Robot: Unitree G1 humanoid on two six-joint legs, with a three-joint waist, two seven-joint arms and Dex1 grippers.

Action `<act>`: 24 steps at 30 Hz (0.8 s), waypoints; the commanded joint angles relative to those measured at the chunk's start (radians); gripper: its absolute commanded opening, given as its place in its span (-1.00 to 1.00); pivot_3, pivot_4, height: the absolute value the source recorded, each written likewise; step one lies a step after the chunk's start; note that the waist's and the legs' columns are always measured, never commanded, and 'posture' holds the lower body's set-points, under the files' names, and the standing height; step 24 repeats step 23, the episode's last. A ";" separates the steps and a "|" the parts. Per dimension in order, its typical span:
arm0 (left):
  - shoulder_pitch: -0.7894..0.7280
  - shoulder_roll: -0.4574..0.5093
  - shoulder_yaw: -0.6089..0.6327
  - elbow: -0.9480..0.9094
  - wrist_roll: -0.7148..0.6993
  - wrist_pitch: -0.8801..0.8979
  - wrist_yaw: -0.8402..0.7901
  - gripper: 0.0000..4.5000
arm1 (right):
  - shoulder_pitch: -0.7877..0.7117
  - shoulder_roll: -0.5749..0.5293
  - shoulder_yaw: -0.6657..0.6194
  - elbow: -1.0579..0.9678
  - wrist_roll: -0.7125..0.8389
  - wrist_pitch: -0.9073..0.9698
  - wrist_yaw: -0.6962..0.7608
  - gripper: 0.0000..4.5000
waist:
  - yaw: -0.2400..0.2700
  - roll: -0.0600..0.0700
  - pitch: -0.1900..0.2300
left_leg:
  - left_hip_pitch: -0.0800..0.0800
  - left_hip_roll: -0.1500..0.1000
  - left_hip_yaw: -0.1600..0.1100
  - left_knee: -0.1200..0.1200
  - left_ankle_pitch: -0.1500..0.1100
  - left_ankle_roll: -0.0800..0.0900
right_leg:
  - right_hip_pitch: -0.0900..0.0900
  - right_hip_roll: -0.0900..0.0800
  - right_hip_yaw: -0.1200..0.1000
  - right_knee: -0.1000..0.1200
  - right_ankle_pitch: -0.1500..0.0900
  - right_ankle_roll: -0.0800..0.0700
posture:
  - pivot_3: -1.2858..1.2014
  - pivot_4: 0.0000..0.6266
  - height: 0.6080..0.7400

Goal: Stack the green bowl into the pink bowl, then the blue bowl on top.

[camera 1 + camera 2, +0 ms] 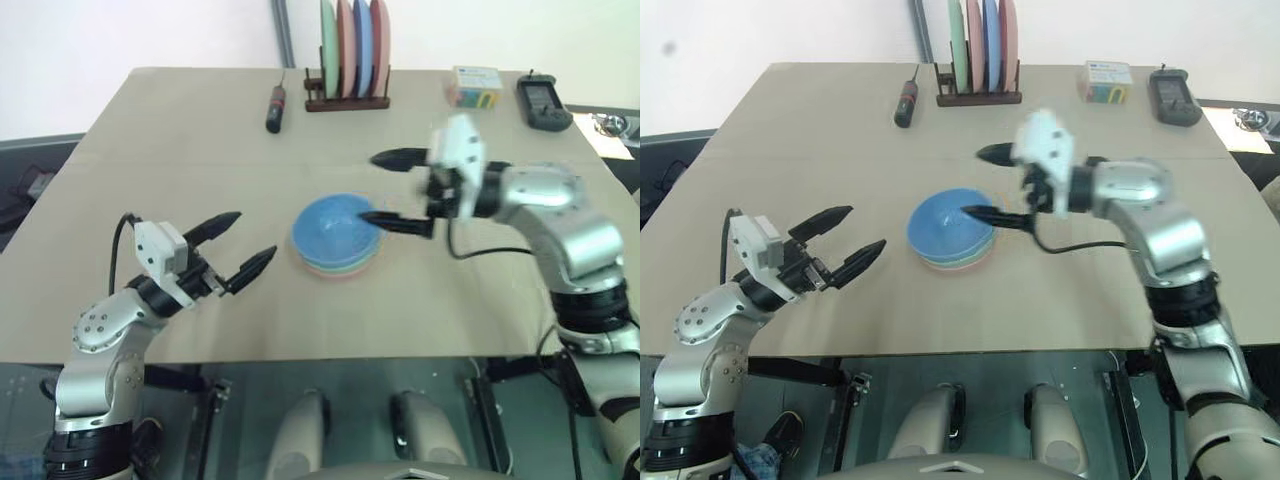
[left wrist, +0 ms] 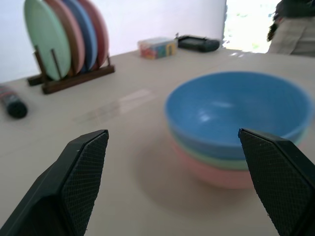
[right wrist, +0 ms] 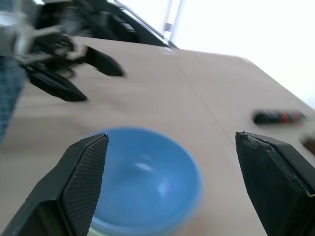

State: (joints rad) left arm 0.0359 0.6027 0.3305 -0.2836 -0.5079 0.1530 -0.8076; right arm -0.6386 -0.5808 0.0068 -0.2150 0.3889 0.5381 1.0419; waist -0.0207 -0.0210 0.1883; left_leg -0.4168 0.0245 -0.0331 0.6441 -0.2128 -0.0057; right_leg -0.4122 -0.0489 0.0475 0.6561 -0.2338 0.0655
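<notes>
Plainly, the right gripper (image 1: 392, 188) stands with its two black fingers spread wide and nothing between them, pointing across the table toward the robot's left; its lower finger reaches over the near right rim of the bowl stack, its upper finger hangs above the bare tabletop behind the stack. The left gripper (image 1: 240, 243) is likewise wide apart and empty, aimed level toward the stack from the robot's left and well clear of it. Between the two grippers, near the middle of the table (image 1: 150, 140), the three bowls sit nested: the blue bowl (image 1: 333, 225) on top, the green bowl (image 2: 216, 157) showing as a thin band beneath it, and the pink bowl (image 2: 211, 173) at the bottom, resting on the tabletop. Along the far edge stands a wooden rack (image 1: 347, 100) holding upright plates in green, pink, blue and red, with a black-handled screwdriver (image 1: 274, 108) lying just to its left. Further right at the far edge sit a small colourful box (image 1: 474, 86) and a dark handheld device (image 1: 543, 102).
</notes>
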 commanded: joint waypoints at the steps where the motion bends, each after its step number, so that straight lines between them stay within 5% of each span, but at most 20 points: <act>1: 0.049 0.004 0.047 -0.083 0.005 -0.001 0.038 1.00 | 0.116 -0.050 -0.148 -0.059 0.083 -0.070 0.040 0.94 | 0.002 0.000 0.000 | 0.000 0.000 0.001 -0.001 0.000 0.000 | -0.001 0.000 0.001 0.000 0.000 0.000 | 0.03 -0.52 1.00; 11: 0.177 0.008 0.114 -0.158 0.000 -0.003 0.073 1.00 | 0.489 -0.174 -0.333 0.096 0.104 -0.273 0.172 0.94 | 0.004 0.000 0.000 | 0.003 0.001 0.003 0.000 0.000 0.000 | 0.000 0.001 0.003 0.001 -0.004 0.000 | 0.03 -0.52 1.00; 24: 0.204 0.015 0.136 -0.155 0.007 -0.048 0.049 1.00 | 0.565 -0.192 -0.339 0.200 0.124 -0.426 0.233 0.94 | 0.004 0.000 0.000 | 0.003 0.001 0.004 0.001 0.000 0.000 | 0.000 0.001 0.004 0.001 -0.005 0.001 | 0.03 -0.52 1.00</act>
